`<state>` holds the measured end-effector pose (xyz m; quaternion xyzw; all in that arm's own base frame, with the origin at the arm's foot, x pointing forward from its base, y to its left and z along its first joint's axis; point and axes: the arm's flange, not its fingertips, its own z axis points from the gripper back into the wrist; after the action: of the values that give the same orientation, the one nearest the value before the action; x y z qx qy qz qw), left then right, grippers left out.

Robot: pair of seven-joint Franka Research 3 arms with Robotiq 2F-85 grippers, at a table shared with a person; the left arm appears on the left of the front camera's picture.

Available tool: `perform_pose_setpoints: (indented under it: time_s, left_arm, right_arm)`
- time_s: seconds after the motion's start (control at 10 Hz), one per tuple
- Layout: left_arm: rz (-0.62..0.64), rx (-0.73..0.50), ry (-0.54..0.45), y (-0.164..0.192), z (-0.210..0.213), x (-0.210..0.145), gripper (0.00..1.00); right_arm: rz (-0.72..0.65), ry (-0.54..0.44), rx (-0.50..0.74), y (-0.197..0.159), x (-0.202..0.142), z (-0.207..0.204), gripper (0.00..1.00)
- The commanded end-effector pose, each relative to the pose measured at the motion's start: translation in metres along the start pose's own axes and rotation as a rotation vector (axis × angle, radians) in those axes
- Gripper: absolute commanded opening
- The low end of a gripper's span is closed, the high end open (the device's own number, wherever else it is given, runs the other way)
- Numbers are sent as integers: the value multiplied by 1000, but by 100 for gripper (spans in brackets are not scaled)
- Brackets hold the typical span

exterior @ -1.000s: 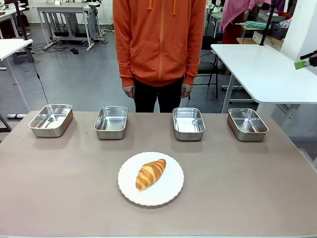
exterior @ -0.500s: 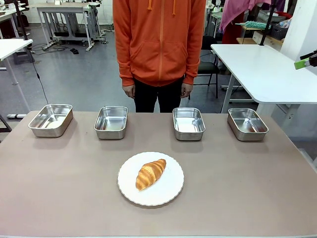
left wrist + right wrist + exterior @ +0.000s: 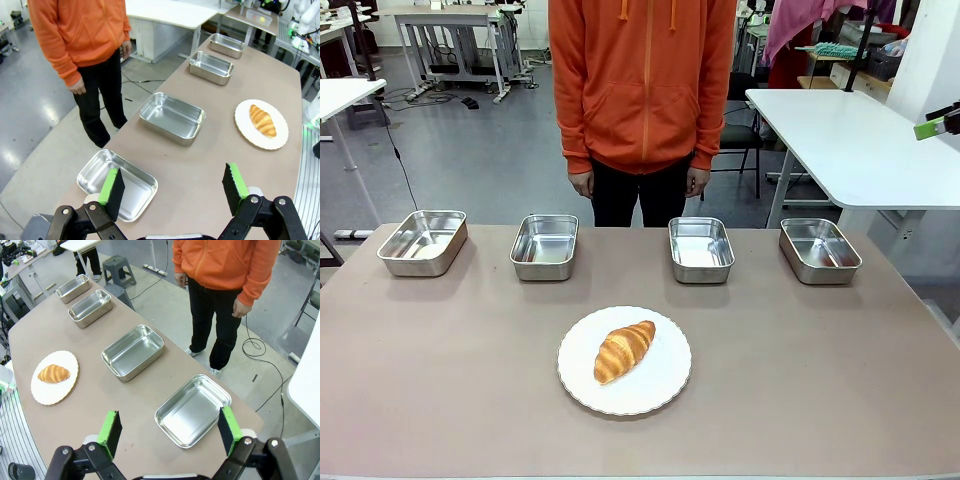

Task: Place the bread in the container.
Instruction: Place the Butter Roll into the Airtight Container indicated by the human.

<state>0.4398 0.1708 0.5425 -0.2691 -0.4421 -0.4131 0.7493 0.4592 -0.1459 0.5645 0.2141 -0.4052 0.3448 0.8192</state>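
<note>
**Operator:** Report the location of the bread.

**Technician:** The bread (image 3: 624, 350), a golden-brown croissant, lies on a round white plate (image 3: 670, 372) at the near middle of the worktop (image 3: 820, 390). It rests at a slant, wholly inside the plate's rim.

**Operator:** Report the containers.

**Technician:** Four steel containers stand in a row along the far edge of the worktop, well apart from the plate. They are the far-left container (image 3: 422, 241), inner-left container (image 3: 544, 246), inner-right container (image 3: 701, 249) and far-right container (image 3: 819, 250). All four are upright and empty. The plate sits nearer the robot, in line with the gap between the two inner ones.

**Operator:** Report the left tool.

**Technician:** The left tool (image 3: 172, 172) is released. Its jaws stand wide apart with nothing between the green pads. It hangs above the left end of the worktop, and the far-left container lies just below one finger in the left wrist view.

**Operator:** Report the right tool.

**Technician:** The right tool (image 3: 169, 412) is released, jaws wide, nothing held. It hangs above the right end of the worktop, with the far-right container seen between its fingers in the right wrist view. Both tools are well apart from the bread.

**Operator:** Report the person.

**Technician:** A person (image 3: 642, 90) in an orange hooded top stands at the far side, behind the inner containers. Both hands (image 3: 580, 184) hang at the sides, apart from the worktop.
</note>
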Motion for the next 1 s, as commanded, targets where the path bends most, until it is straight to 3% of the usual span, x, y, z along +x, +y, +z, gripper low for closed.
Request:
perform_pose_setpoints:
  time_s: [0.0,0.9]
  left_arm:
    - [-12,1,-7,-1,1,1,100]
    - [-12,1,-7,-1,1,1,100]
  right_arm:
    - [1,-21,4,1,2,-1,100]
    - [1,-21,4,1,2,-1,100]
